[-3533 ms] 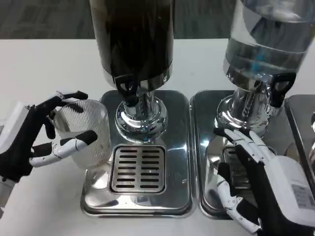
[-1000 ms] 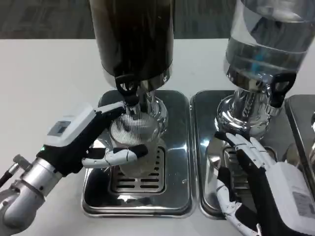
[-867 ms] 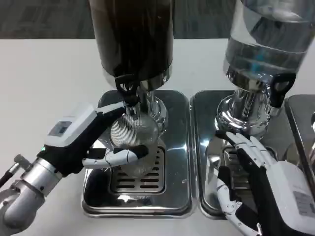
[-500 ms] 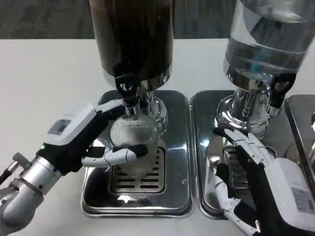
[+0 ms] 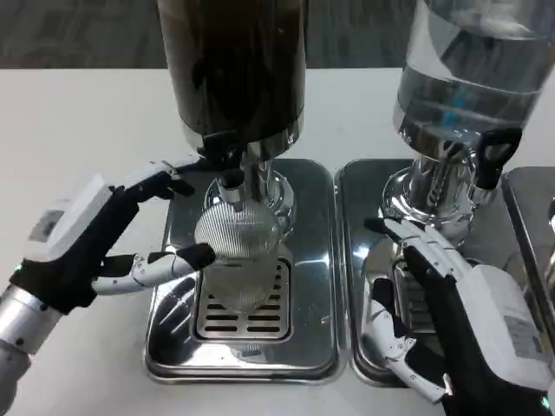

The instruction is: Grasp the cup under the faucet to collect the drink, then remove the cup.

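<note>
The ribbed glass cup [image 5: 236, 260] stood on the slotted drip grate [image 5: 243, 314] directly beneath the dark dispenser's black faucet [image 5: 227, 165]. The left hand [image 5: 95, 234] was beside it with fingers spread apart, grasping nothing. The right hand [image 5: 447, 325] lay released and splayed over the neighbouring steel tray [image 5: 360, 286], below the clear water dispenser [image 5: 464, 78].

white table [image 5: 78, 130] w/ three steel drip trays [image 5: 178, 342] [image 5: 357, 260] side by side.

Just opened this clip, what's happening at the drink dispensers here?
A ribbed glass cup stands on the drip tray under the faucet of the dark drink dispenser. The left robot hand is beside it, fingers spread, seemingly no longer gripping. The right robot hand rests open over the neighbouring tray.
</note>
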